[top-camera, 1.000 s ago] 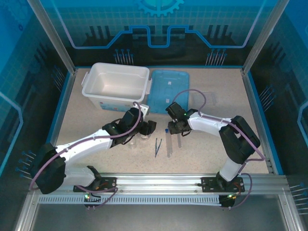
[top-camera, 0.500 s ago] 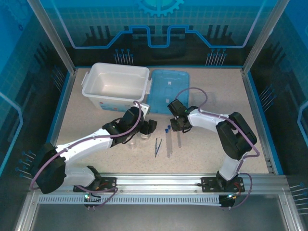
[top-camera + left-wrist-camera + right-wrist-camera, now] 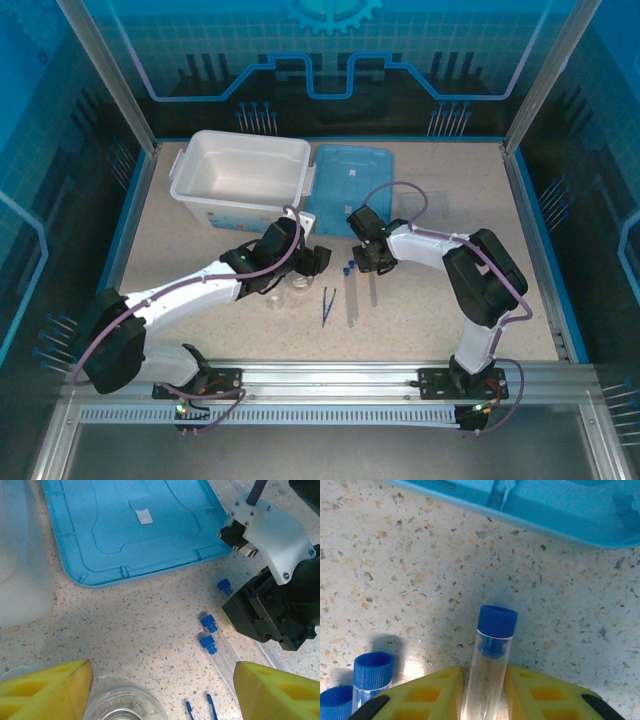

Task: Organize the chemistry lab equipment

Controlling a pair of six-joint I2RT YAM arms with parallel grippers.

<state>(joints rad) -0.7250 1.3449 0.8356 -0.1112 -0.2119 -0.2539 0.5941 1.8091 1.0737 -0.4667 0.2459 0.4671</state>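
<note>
Left on the table stands a white tub (image 3: 240,178), with a blue lid (image 3: 348,185) beside it. Nearer, the left gripper (image 3: 160,690) hangs wide open above a clear glass vessel (image 3: 125,707). Rightward lie tweezers (image 3: 328,305) and two capped tubes (image 3: 218,652). The right gripper (image 3: 484,690) is closing around a third tube (image 3: 490,650) near the lid.
</note>
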